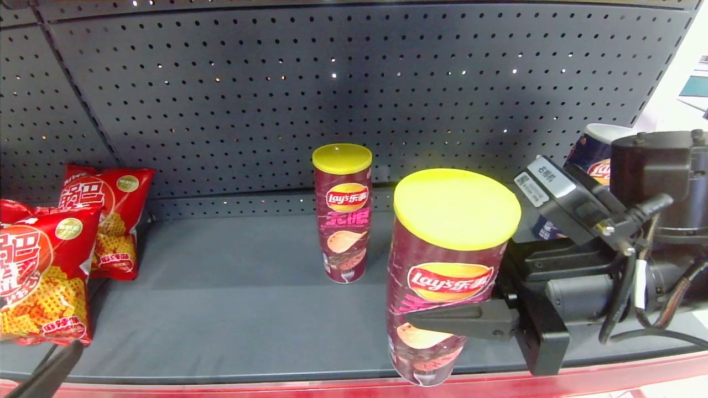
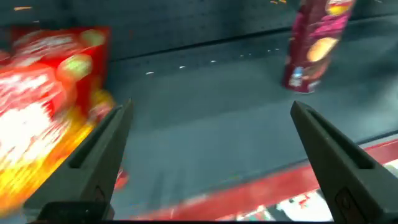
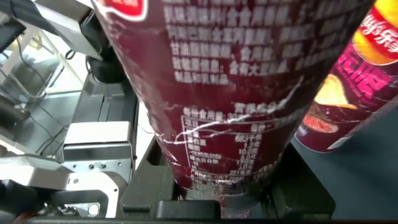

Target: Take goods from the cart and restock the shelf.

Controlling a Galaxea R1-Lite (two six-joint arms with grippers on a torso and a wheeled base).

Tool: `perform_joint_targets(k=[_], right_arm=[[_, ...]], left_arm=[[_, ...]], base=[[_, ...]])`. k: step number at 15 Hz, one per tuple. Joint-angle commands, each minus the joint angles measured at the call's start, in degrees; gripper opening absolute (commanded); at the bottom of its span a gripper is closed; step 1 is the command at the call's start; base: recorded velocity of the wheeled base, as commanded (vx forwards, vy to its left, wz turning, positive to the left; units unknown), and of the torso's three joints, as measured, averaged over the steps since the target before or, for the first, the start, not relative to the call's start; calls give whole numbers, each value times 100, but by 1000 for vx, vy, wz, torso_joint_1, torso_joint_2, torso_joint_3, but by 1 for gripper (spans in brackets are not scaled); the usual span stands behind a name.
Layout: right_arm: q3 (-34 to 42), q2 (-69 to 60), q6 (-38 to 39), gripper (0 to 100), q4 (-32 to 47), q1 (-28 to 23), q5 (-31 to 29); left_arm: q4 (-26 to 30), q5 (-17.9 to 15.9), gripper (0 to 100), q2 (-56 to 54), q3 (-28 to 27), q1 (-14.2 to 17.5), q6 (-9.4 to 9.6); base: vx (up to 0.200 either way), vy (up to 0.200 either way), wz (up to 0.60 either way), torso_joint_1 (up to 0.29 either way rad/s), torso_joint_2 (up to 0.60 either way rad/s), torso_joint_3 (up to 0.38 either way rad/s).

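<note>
A dark red chip can with a yellow lid stands upright mid-shelf, close to the pegboard back. My right gripper is shut on a second, identical can, held upright over the shelf's front edge, right of the standing one. In the right wrist view the held can sits between the jaws with the standing can beyond it. My left gripper hangs open and holds nothing in front of the shelf's left part, with one finger at the head view's lower left corner.
Two red snack bags lean at the shelf's left end, also seen as red bags in the left wrist view. A blue can stands at the far right behind my right arm. The grey shelf board has free room between the bags and the cans. A red lip runs along the front.
</note>
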Motion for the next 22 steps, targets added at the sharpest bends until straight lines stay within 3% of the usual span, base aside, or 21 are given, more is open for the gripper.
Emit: perform_joint_targets(k=[1,2,3,5,6,7,8,9,12,13,18,22], right_arm=[[-45,8,14,0,-10,-14,1],[-133,8,32,0,-28,-23,1],[-151,8,32,0,-46,-32,1],[-151,8,111,0,-54,-32,1],[-177,8,155,0,-54,-41,1],[-203,17,155,0,-72,-93,1],[-203,17,155,0,-72,-93,1],[-194,35,278,0,-300,-190,10],[-186,35,542,0,-503,-331,18],[-177,35,559,0,-538,-383,45],[-133,105,568,0,-538,-436,53],[-133,210,559,0,-547,-445,53]], left_arm=[[-718,-323,100,2084,-486,-341,-7],[-920,-701,100,3060,-715,-807,46],[-937,-701,100,3411,-759,-1044,55],[-964,-710,100,4114,-1163,-1176,55],[-964,-718,100,4765,-1726,-1176,125],[-964,-736,100,5187,-2139,-1159,327],[-964,-736,100,5187,-2139,-1159,327],[-964,-903,100,5802,-2666,-1141,538],[-972,-1272,100,6013,-2569,-1141,793],[-972,-1553,100,6092,-2596,-1132,925],[-1104,-1712,100,6725,-3150,-1106,1039],[-1131,-1720,100,6804,-3194,-1334,1039]], base=[[0,0,0,0,0,0],[0,0,0,0,0,0],[0,0,0,0,0,0],[0,0,0,0,0,0],[0,0,0,0,0,0],[0,0,0,0,0,0],[0,0,0,0,0,0],[0,0,0,0,0,0],[0,0,0,0,0,0],[0,0,0,0,0,0],[0,0,0,0,0,0],[0,0,0,0,0,0]])
